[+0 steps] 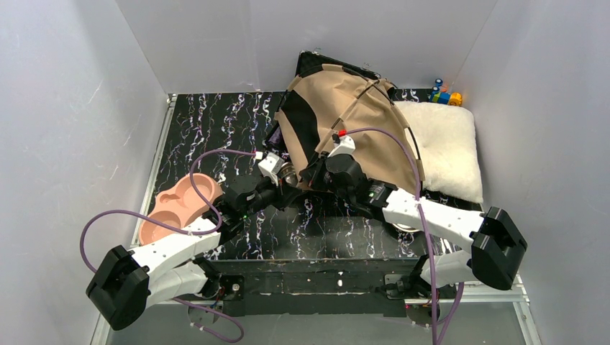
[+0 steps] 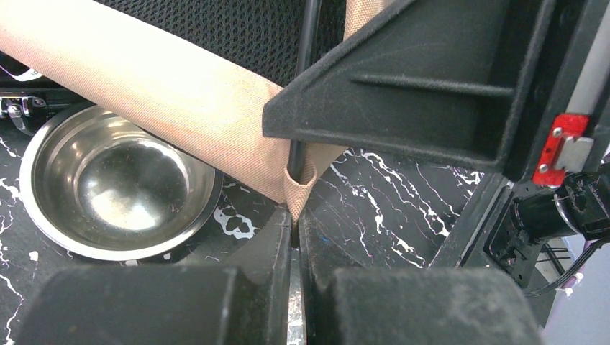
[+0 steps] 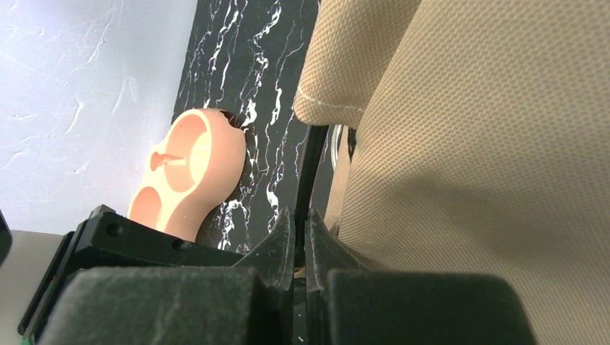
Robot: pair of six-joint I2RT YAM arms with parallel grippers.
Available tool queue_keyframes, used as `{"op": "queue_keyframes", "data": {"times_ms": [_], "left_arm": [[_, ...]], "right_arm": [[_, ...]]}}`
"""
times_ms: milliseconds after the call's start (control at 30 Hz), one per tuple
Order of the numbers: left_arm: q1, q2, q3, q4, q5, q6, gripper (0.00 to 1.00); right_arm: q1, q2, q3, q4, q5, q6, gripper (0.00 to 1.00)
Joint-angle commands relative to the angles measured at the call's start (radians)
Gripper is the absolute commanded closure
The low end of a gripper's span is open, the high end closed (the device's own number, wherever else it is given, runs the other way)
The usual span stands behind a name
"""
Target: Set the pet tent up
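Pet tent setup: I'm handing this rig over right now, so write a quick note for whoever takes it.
Left gripper: fingers shut on the tent's tan corner loop, where a pole end enters.
Right gripper: fingers shut on the black pole at the fabric's edge.
Pet tent: half raised, beside the white cushion; steel bowl at its near edge.
Done: poles arc over the fabric. Left: probably seat this pole, then stand the tent fully.
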Motion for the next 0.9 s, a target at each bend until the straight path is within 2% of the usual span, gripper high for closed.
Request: {"op": "queue_keyframes", "data": {"times_ms": [0, 300, 467, 567, 633, 700, 733, 867], "left_arm": [[-0.010, -0.011, 0.038, 0.027, 0.041, -0.017, 1.00], [-0.010, -0.030, 0.041, 0.005, 0.009, -0.028, 1.00], [-0.011, -0.048, 0.044, -0.026, 0.005, -0.029, 0.73], [-0.011, -0.092, 0.050, -0.087, -0.015, -0.028, 0.36], [-0.010, -0.137, 0.061, -0.147, -0.034, -0.031, 0.18], [-0.009, -0.193, 0.081, -0.227, -0.054, -0.034, 0.05], [-0.009, -0.219, 0.094, -0.270, -0.066, -0.036, 0.02], [-0.004, -0.317, 0.164, -0.480, -0.098, -0.026, 0.02]], "right_arm": [[0.009, 0.009, -0.053, 0.030, 0.039, -0.030, 0.99], [0.051, 0.007, -0.106, 0.033, 0.049, -0.032, 0.99], [0.059, 0.011, -0.098, 0.013, 0.027, -0.031, 0.99], [0.063, 0.001, -0.081, -0.024, 0.021, -0.041, 0.99], [0.063, -0.012, -0.069, -0.048, 0.018, -0.051, 0.92], [0.063, -0.030, -0.055, -0.066, 0.003, -0.070, 0.81], [0.063, -0.038, -0.041, -0.090, -0.008, -0.082, 0.72], [0.064, -0.088, -0.001, -0.173, -0.096, -0.139, 0.43]]}}
